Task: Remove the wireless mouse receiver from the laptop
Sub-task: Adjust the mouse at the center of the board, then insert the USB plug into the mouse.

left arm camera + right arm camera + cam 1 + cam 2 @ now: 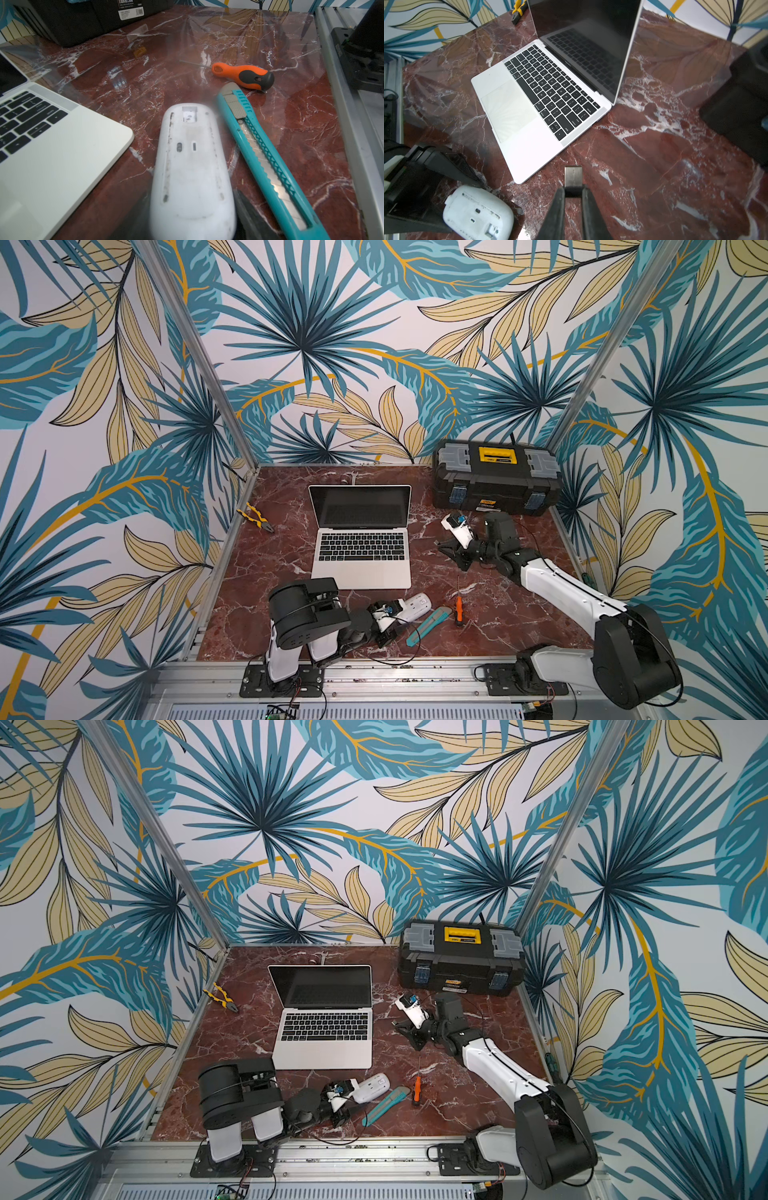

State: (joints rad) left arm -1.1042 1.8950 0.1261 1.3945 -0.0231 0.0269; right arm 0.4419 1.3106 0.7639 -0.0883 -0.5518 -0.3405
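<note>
Receiver [573, 175] is already out of the laptop [361, 568], pinched tight in the right gripper [573, 192], off the laptop's right side. Left gripper [390, 622] is clamped on the upside-down white mouse [191, 166] by the laptop's front right corner.

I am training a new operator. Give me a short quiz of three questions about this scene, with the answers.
1. True or false: the right gripper pinches the receiver, clear of the laptop.
2. What does the left gripper hold? A) utility knife B) white mouse C) screwdriver
3. Fill in: the yellow-handled ___ lie left of the laptop.
Key: 1 true; 2 B; 3 pliers.
</note>
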